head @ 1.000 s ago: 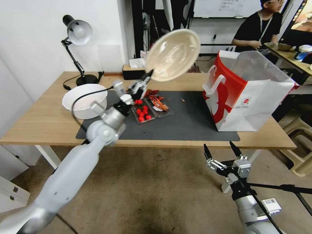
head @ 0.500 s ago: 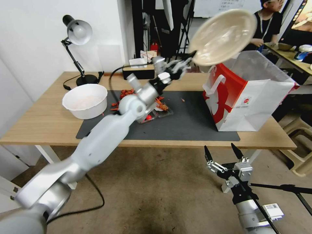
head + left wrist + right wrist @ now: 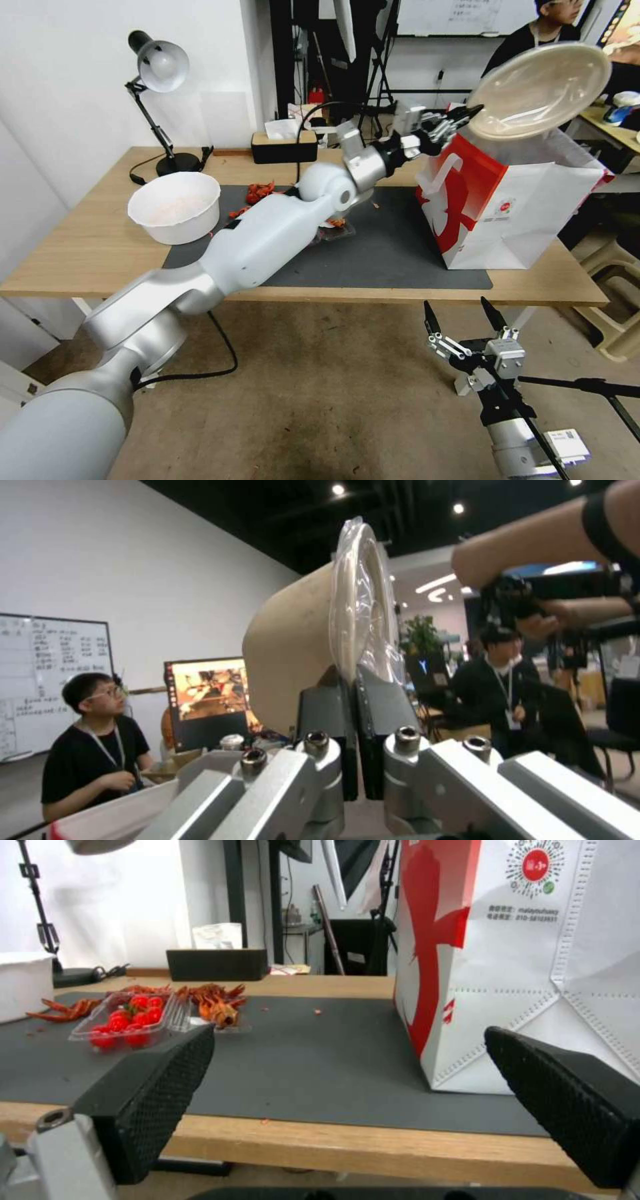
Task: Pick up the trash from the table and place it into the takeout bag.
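Observation:
My left gripper (image 3: 470, 115) is shut on the rim of a deep beige round bowl (image 3: 539, 89), held tilted in the air just above the open mouth of the takeout bag (image 3: 513, 193). In the left wrist view the bowl is on its side, its rim clamped between the dark fingers (image 3: 330, 715). The white-and-red bag stands upright at the right end of the table's dark mat (image 3: 393, 247). In front of the table's front edge, higher than the table top, my right gripper (image 3: 461, 313) is held open with nothing in it; its wrist view shows the bag's side (image 3: 527, 965) close ahead.
A big white bowl (image 3: 175, 205) sits at the mat's left end, a desk lamp (image 3: 157, 73) behind it. Clear trays of tomatoes (image 3: 127, 1021) and crayfish (image 3: 217, 1007) lie mid-mat, partly behind my left arm. A black box (image 3: 283, 147) stands at the table's back edge.
My left arm has swung right across the table, carrying the bowl from above the trays to above the bag's mouth. The right gripper has barely moved.

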